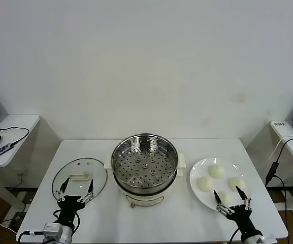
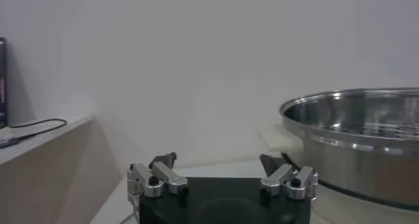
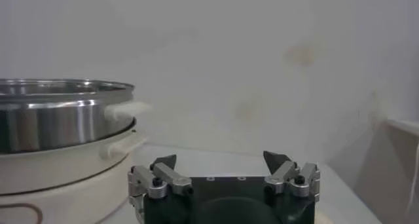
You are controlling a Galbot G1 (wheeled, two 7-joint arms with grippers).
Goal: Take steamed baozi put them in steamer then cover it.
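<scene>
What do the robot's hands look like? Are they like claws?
A bit like claws! The left gripper and right gripper look the same: a black body, shiny silver metal knuckles with dark screws, and two thin black pointed fingers. Black arms run behind them, and there is a grey block by the left wrist.

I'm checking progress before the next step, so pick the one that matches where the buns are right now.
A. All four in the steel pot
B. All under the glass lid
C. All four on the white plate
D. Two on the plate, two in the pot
C: four buns lie on the white plate at the pot's right, the pot holds only its bare perforated tray, and the glass lid lies flat on the table to its left.
</scene>
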